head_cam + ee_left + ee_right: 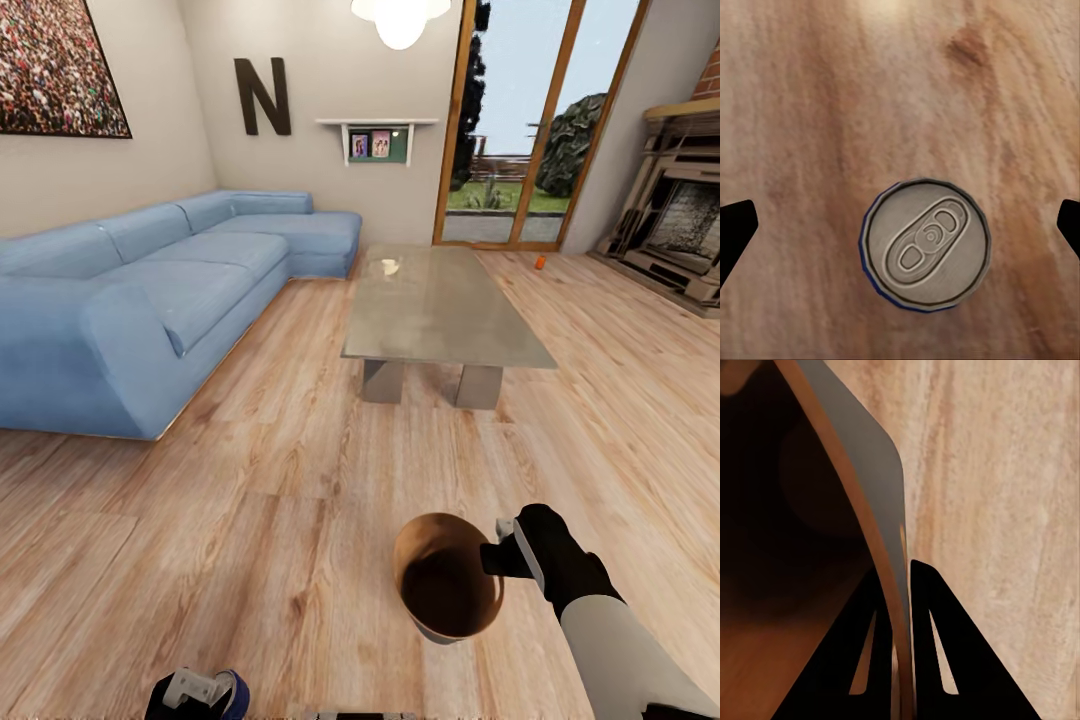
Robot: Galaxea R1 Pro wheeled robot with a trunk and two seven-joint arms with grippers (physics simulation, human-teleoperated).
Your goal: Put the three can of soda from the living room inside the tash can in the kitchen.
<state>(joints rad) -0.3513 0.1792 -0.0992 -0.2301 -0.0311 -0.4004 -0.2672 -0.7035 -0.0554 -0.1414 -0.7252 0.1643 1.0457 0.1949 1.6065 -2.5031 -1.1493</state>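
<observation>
Head view, wall letter "N" (262,96), right claw (902,607) clamping trash can (445,577) rim, left claw (900,225) spread above blue can (925,244).

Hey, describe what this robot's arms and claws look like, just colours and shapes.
The right arm has a pale grey forearm with a black wrist and black claw. Its fingers are flat black triangles with slots. The left claw shows a whitish part on black.

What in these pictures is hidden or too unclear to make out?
- Bin bottom: in the head view and the right wrist view its inside is too dark to show any contents.
- Left gripper: cut off by the head view's lower edge.
- Blue can: in the left wrist view it is seen top-down, so its side is hidden.
- Orange can: too small for detail in the head view.
</observation>
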